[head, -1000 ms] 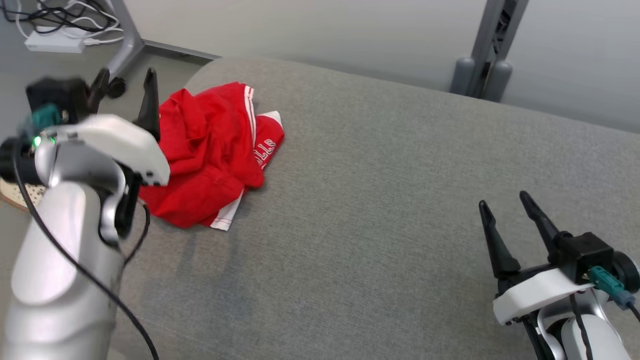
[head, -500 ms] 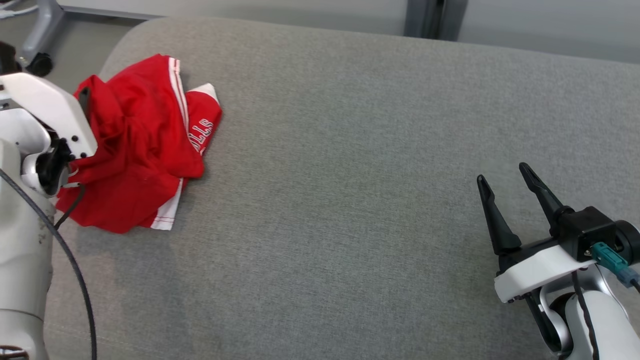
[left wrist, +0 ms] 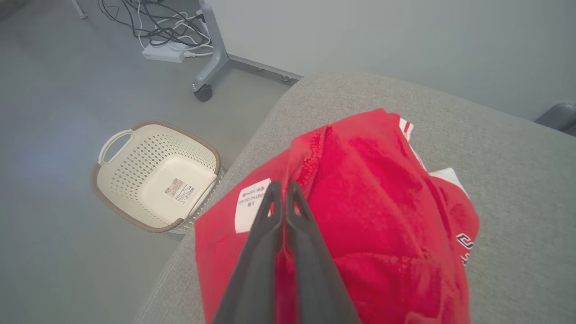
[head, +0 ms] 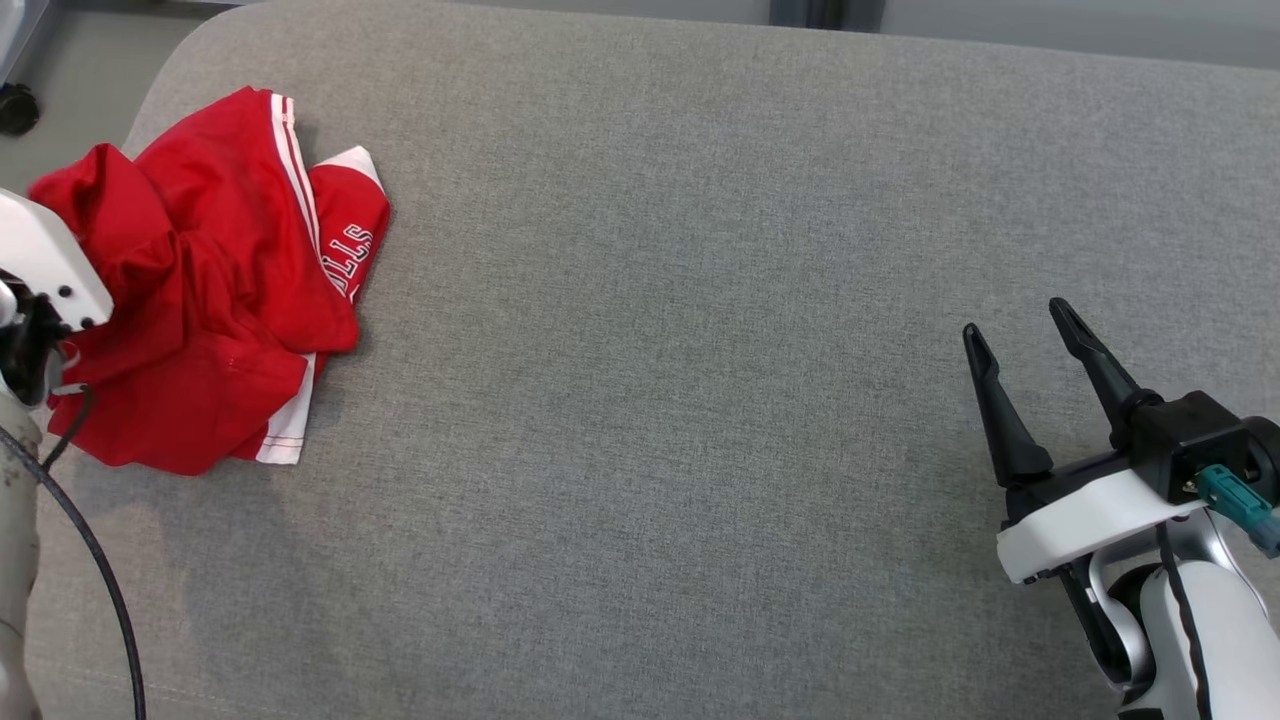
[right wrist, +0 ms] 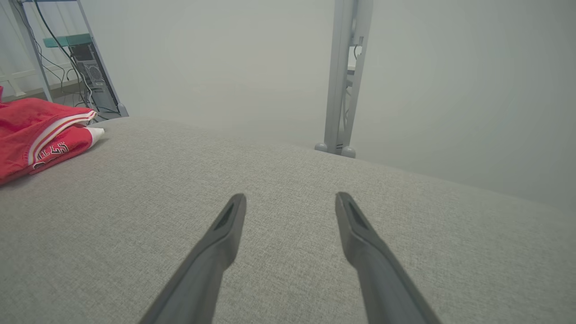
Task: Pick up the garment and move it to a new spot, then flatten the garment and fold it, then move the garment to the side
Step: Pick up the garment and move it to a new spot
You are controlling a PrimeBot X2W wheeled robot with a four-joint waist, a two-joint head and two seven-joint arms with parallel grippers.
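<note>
Garment (head: 200,300), red, crumpled at cushion's (head: 700,300) left end. Left gripper (left wrist: 283,189) closed, pinching garment fold at cushion's left edge. Right gripper (head: 1015,318) fingers apart, over cushion's right end.

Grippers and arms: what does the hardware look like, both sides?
Right gripper: two long, tapered black fingers on a black block, white shell, teal connector, silver forearm. Left gripper: same dark fingers; white cover with small black dots, loose black cable.
</note>
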